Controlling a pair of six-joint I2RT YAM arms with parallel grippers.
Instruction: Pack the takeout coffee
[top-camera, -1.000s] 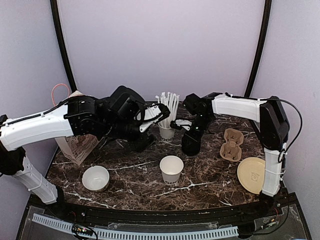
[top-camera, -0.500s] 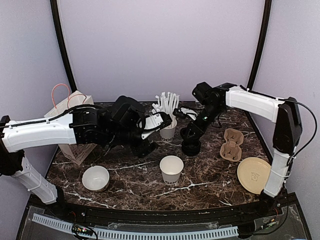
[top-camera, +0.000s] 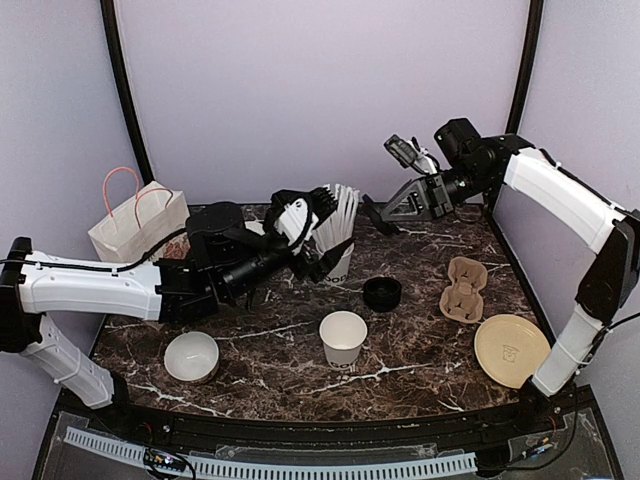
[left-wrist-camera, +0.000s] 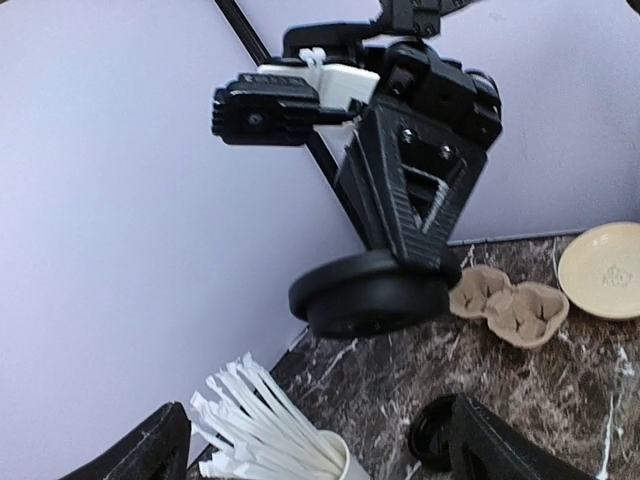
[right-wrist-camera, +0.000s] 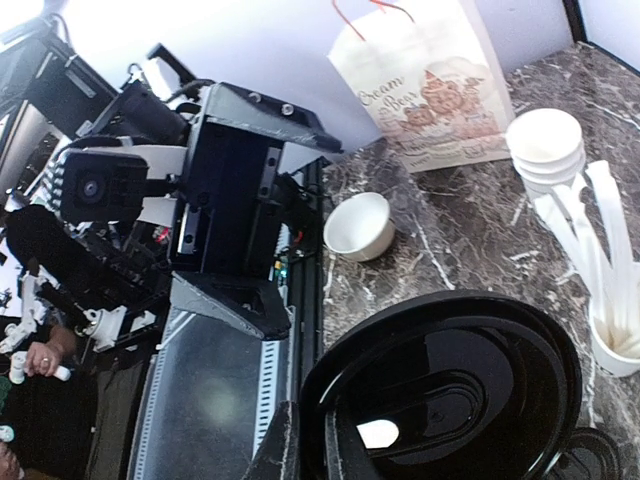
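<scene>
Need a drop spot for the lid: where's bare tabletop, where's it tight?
Bare marble: between the white bowl and the open paper cup; also between that cup and the beige plate, on the near side of the cup carrier. Tight: back centre, where the open left gripper sits by the straw cup, loose black lid beside it.

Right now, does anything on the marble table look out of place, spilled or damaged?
Nothing is spilled. The small white paper cup stands open near the front, without a lid. One round black plastic lid lies loose behind it; the right gripper holds a second lid, tilted, above the table.
</scene>
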